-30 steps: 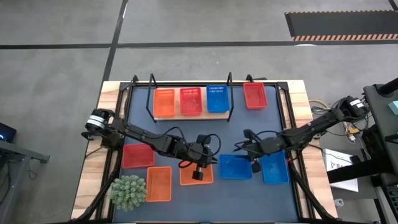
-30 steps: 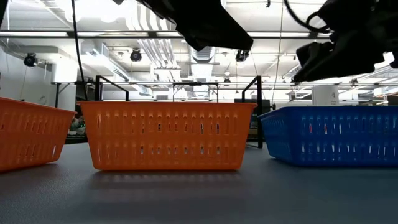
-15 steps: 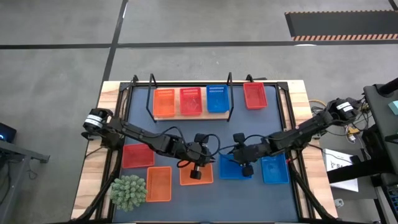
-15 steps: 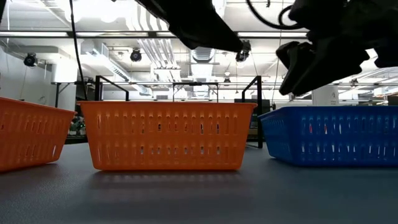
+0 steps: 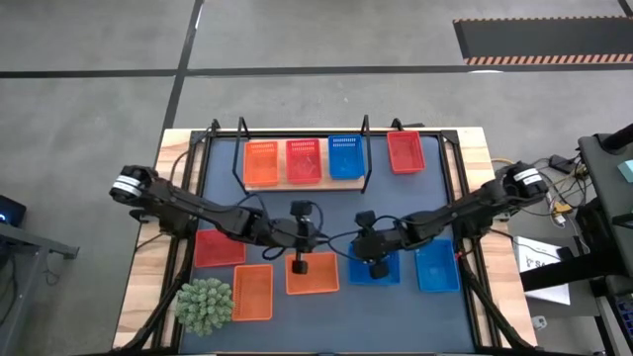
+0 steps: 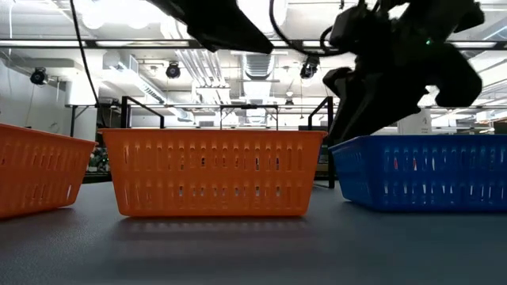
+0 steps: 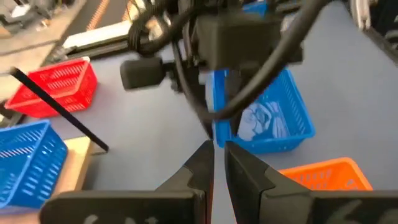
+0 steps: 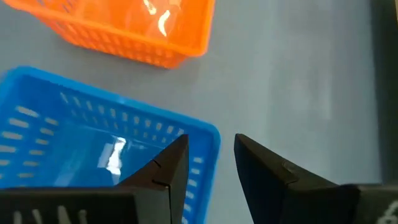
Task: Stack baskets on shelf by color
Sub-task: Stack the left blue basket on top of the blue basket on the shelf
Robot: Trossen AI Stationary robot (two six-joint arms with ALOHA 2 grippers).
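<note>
Above the worktop (image 5: 146, 287), the high view shows both arms stretched inward over the dark mat (image 5: 396, 326). The left end effector (image 5: 300, 259) hangs over the shelf-side edge of the orange basket (image 5: 313, 275) nearest the mat's middle. The right end effector (image 5: 377, 263) sits over the corner of the blue basket (image 5: 374, 267) just beside that orange one. On the shelf (image 5: 303, 163) stand an orange basket, a red basket and a blue basket in a row; another red basket (image 5: 405, 151) lies just beside the shelf. A second blue basket (image 5: 436, 267), a red basket (image 5: 219, 247), an orange basket (image 5: 252, 293) and a green plant ball (image 5: 205, 305) lie on the mat away from the shelf.

In the low view, the mesh-walled orange basket (image 6: 212, 172) stands upright beside the blue basket (image 6: 420, 170), and the right arm's dark bulk dips to the blue one's near corner.

In the left wrist view, the left end effector (image 7: 217, 162) has its fingers almost together with only a thin slit, gripping nothing.

In the right wrist view, the right end effector (image 8: 208, 158) is parted, its two fingers astride the blue basket's (image 8: 93, 143) wall at the corner, not pressed shut on it.
</note>
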